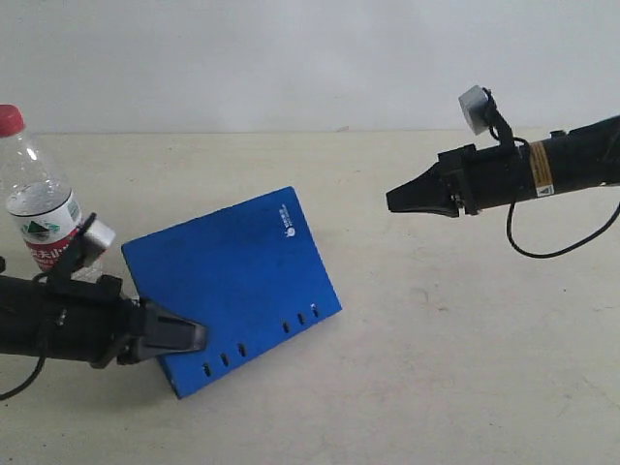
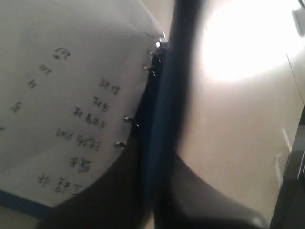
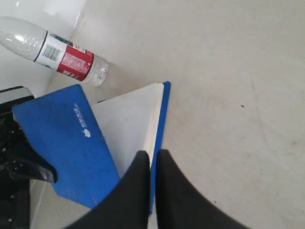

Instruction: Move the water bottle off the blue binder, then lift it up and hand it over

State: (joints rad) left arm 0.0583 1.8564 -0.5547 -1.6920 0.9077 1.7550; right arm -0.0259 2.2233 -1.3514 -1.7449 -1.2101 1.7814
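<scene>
The bottle [image 1: 39, 208] stands upright on the table [image 1: 455, 368] at the far left, red cap on top, off the binder [image 1: 232, 281] and a little way beyond its left corner, behind the left arm. The binder lies left of the middle, turned at an angle, with its white logo [image 1: 288, 225] near the far right corner and a row of small dark slots [image 1: 262, 339] along the near edge. The left gripper [image 1: 197, 337] reaches in low from the left and is clenched on the binder's near left corner; its wrist view shows the blue edge [image 2: 162, 119] pinched between the two dark fingers [image 2: 109, 205], with a handwritten white sheet [image 2: 62, 81] and small metal ring parts beside it. In the right wrist view the blue cover [image 3: 62, 138] is raised off the white pages [image 3: 126, 129], so the binder gapes open, and the bottle [image 3: 52, 47] shows beyond it, apart from it. The right gripper [image 1: 392, 201] hangs in the air right of the middle, well apart from the binder and the bottle, pointing left. Its fingers [image 3: 138, 186] are pressed almost together, with only a thin slit between them, and they hold nothing. A black cable loops under the right arm.
</scene>
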